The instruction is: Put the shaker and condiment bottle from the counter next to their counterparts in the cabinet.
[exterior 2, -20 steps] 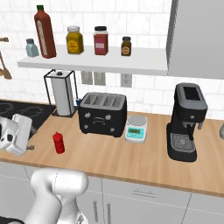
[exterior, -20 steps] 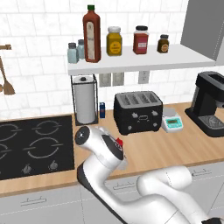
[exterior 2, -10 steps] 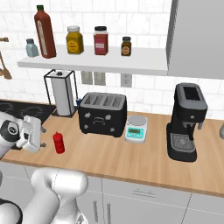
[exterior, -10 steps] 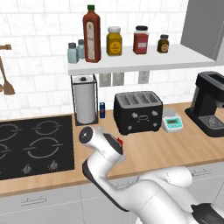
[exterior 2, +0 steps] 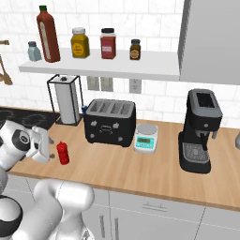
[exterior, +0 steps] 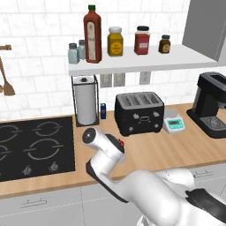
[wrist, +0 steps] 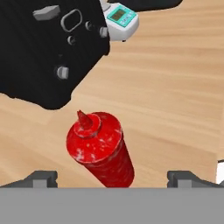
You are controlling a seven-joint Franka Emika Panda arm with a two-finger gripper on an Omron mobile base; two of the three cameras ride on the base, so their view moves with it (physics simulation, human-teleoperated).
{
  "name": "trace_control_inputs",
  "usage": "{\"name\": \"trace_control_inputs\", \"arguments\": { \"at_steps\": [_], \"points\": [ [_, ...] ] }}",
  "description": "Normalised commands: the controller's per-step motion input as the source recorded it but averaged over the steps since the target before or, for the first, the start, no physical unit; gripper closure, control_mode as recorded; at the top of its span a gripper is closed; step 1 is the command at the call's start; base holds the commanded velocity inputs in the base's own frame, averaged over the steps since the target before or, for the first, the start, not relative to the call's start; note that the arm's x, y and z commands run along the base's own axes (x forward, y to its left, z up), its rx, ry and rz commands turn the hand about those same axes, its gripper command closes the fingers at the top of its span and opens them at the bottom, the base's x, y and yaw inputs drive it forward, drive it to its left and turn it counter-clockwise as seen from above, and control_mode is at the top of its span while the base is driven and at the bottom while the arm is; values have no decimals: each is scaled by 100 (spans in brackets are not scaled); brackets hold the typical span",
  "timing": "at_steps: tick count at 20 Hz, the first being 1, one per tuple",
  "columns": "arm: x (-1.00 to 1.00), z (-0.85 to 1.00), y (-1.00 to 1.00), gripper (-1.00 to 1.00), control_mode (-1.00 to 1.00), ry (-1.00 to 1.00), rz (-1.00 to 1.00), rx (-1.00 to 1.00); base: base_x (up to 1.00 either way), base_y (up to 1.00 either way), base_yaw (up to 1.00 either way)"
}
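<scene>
Since prev. frames: arm has been swinging further fwd/down toward the red squeeze bottle; nothing on the counter is shifting. Hand is now sitting just short of the bottle, jaws standing wide apart, gripping nothing. In hand view, one fingertip is showing at 7 o'clock of the bottle and the other at 5 o'clock, bottle upright between them, not touching either. Black toaster is lying at 11 o'clock of the bottle, small scale at 1 o'clock, both apart from it. In right base view, the hand is hanging at 9 o'clock of the bottle, just beside it. Two blue shakers are standing side by side on the white shelf, at 9 o'clock of the tall dark-red bottle; can't tell which is the lighter.
</scene>
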Motion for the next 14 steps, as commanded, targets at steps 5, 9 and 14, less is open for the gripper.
{"name": "trace_control_inputs", "arguments": {
  "at_steps": [5, 9, 14],
  "points": [
    [14, -19, -1, -100, -100, 2, 2, 0, 0, 0, 0],
    [14, -22, -9, -100, -100, 0, 1, 0, 0, 0, 0],
    [19, -25, -15, -100, -100, 0, 1, 0, 0, 0, 0]
  ]
}}
